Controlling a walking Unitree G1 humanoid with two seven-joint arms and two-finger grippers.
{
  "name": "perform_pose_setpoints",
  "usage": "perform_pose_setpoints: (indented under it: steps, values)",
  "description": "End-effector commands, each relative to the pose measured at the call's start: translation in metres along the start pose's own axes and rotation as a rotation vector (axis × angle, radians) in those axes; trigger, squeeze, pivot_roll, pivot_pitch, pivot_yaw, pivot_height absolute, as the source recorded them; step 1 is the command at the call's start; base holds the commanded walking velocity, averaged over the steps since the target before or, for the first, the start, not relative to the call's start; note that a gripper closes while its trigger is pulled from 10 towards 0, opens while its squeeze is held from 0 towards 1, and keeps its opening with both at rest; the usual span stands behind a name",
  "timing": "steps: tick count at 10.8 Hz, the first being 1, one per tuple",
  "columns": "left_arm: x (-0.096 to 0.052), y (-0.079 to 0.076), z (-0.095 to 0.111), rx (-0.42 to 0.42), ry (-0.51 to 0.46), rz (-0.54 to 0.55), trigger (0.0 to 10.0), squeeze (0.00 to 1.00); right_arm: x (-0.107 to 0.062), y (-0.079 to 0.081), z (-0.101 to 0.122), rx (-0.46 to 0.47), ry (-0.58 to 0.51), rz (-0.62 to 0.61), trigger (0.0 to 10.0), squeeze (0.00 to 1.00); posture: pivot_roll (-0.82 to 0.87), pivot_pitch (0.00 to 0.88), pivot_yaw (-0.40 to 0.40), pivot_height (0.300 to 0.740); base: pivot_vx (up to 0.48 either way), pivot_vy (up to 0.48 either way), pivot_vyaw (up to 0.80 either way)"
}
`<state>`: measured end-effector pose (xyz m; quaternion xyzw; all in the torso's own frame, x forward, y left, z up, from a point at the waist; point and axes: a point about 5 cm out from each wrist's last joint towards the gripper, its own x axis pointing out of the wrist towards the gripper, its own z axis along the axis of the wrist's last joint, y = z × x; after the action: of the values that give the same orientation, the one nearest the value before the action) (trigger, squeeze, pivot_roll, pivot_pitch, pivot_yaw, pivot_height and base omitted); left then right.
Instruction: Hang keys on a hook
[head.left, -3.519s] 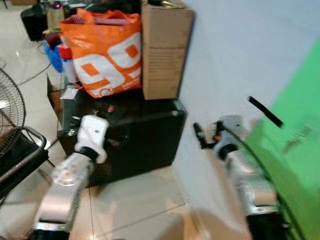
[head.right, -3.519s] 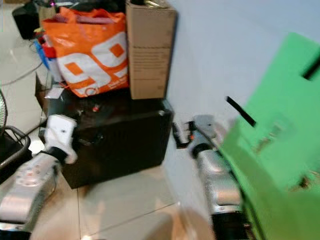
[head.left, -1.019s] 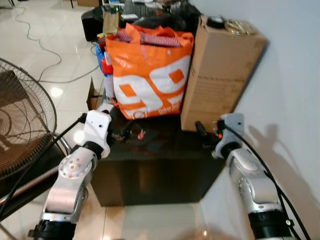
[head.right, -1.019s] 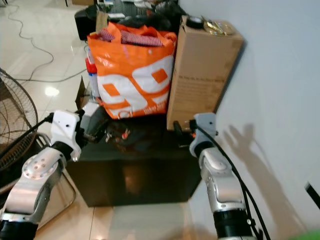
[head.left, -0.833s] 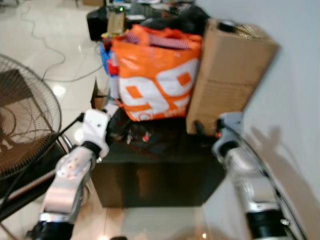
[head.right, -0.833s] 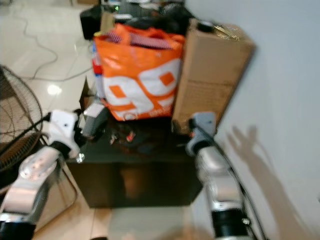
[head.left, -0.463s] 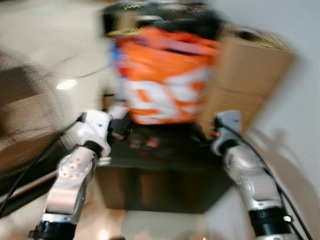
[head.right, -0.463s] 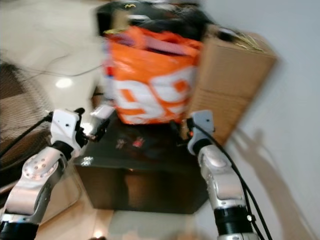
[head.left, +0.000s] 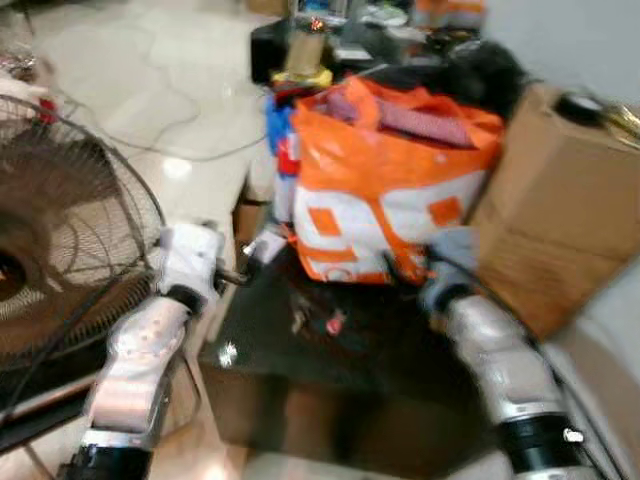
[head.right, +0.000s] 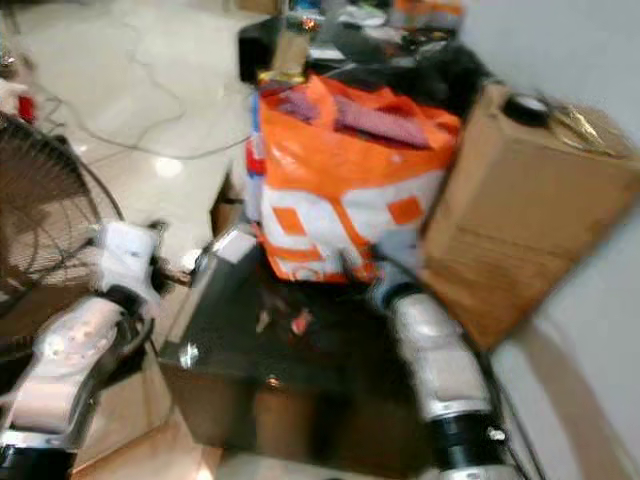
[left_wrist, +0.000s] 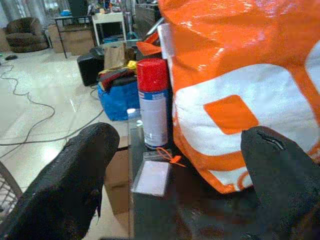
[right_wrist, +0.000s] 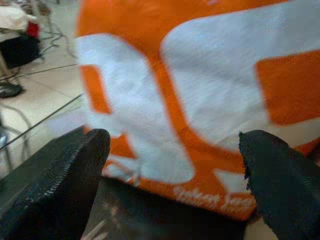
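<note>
Two grippers are raised over a black cabinet (head.left: 300, 400); head views blurred. My left gripper (left_wrist: 175, 165) is spread wide with nothing between its fingers, at the cabinet's left edge, facing an orange and white bag (head.left: 390, 200), a red-capped spray can (left_wrist: 153, 105) and a small clear card sleeve (left_wrist: 150, 177) lying flat on the top. My right gripper (right_wrist: 170, 170) is likewise spread and empty, close in front of the same bag. Small items, one red, lie on the cabinet top between my arms (head.left: 318, 320); likely the keys, too blurred to confirm. Cardboard box (head.left: 560, 200) stands right of the bag; floor fan (head.left: 70, 240) at my left.
</note>
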<state>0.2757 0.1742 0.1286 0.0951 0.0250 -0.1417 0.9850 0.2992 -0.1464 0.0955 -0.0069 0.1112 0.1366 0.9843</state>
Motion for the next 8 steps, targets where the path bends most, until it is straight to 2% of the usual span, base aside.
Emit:
perform_pose_setpoints:
  steps: [1,3,4,5,6,8]
  values:
    - [-0.002,0.005,0.003,0.018,-0.008,0.019,10.0,0.00,0.002,0.006,0.006,-0.013,-0.017,0.025,10.0,1.00,0.06,0.000,-0.107,0.740,0.364,0.000,0.00]
    - [-0.005,0.005,-0.001,0.018,0.002,0.020,10.0,0.00,0.002,0.004,0.004,-0.048,0.008,0.031,10.0,1.00,0.05,0.000,-0.104,0.740,0.366,0.000,0.00]
    - [-0.005,0.003,-0.002,0.026,0.011,-0.005,10.0,0.00,0.000,-0.002,0.003,-0.088,0.052,0.034,10.0,1.00,0.04,0.000,-0.099,0.740,0.000,0.000,0.00]
    - [-0.005,-0.001,-0.007,0.032,0.036,-0.055,10.0,0.00,-0.001,-0.005,0.007,-0.121,0.104,0.082,10.0,0.32,-0.01,0.000,-0.061,0.740,0.000,0.000,0.00]
    - [-0.004,-0.008,-0.010,0.034,0.048,-0.111,10.0,0.00,-0.003,-0.007,0.011,-0.179,0.164,0.118,10.0,0.00,-0.04,0.000,-0.057,0.740,0.000,0.000,0.00]
    - [-0.011,-0.024,-0.015,0.043,0.068,-0.245,10.0,0.00,-0.014,-0.002,0.010,-0.242,0.300,0.231,10.0,0.00,-0.09,0.000,-0.092,0.740,0.000,0.000,0.00]
